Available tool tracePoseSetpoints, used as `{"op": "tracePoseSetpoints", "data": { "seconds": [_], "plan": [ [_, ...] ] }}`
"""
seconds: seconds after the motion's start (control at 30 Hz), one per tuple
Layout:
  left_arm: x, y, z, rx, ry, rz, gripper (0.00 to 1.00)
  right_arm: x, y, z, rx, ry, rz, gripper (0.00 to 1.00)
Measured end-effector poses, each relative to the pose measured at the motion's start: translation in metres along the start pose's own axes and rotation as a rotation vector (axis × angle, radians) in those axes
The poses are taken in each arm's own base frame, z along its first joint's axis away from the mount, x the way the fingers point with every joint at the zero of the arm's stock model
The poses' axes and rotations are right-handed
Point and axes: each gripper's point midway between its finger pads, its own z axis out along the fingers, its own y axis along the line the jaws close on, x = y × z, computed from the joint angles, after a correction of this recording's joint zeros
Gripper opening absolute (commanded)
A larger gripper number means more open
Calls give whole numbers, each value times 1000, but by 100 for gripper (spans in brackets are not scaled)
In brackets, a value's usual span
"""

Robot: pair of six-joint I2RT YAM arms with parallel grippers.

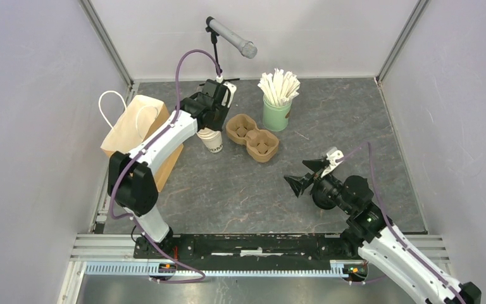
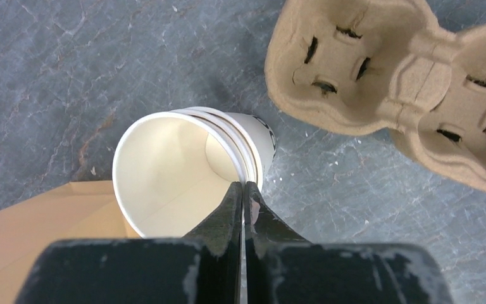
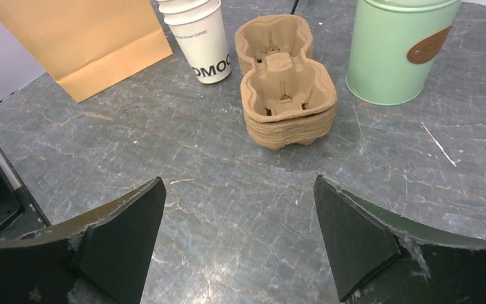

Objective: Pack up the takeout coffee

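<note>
Edges/clearance: left hand (image 2: 244, 190) is pinched fully shut on the right-side rim of the top cup (image 2: 164, 171), 1 finger inside the wall and 1 outside. That cup sits in the stack of cups (image 3: 204, 44), which stands upright just beside the paper bag (image 1: 133, 126); whether they touch, cannot tell. A strip of bare table separates the stack from the carrier (image 3: 285, 95). The green canister (image 3: 395, 57) stands close to the carrier's far-right side. Right hand (image 3: 239, 183) hangs with its fingers spread wide, holding nothing, well apart from all items, with open table ahead of it up to the carrier.

Surface/room: grey marbled table (image 3: 183, 152), closed in by pale walls (image 1: 31, 126) on 3 sides, with a metal rail (image 1: 253, 244) along the near edge carrying both arm bases. A microphone (image 1: 231, 37) on a stand is at the back.

Counts: 2 arms, 1 bag with 2 white handles, 1 canister full of pale sticks (image 1: 280, 85) (not countable). Stack shows at least 3 nested rims, all lidless. The carrier has 2 wells on top; its layered side edges look nested, number unclear.

Takeout coffee: no lidded cup is visible in any of the 3 views, so its position cannot be told.
</note>
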Motion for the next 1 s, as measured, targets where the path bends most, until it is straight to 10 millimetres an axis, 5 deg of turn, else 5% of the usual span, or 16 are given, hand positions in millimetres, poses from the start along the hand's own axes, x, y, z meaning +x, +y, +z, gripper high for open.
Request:
{"op": "tracePoseSetpoints", "data": {
  "seconds": [0.3, 0.47, 0.67, 0.83, 1.0],
  "plan": [
    [11, -6, -40, 73, 18, -17, 2, 0, 4, 42, -46, -33, -20, 98],
    [18, -13, -69, 136, -20, -59, 2, 8, 49, 75, -182, 23, -96, 98],
    [31, -29, -91, 238, -30, -85, 2, -10, 95, 119, -277, -35, -269, 98],
    [37, -41, -110, 325, -51, -85, 2, -9, 111, 157, -287, -38, -377, 98],
    [35, -48, -133, 390, -92, -99, 2, 10, 110, 172, -286, -21, -422, 98]
  ]
}}
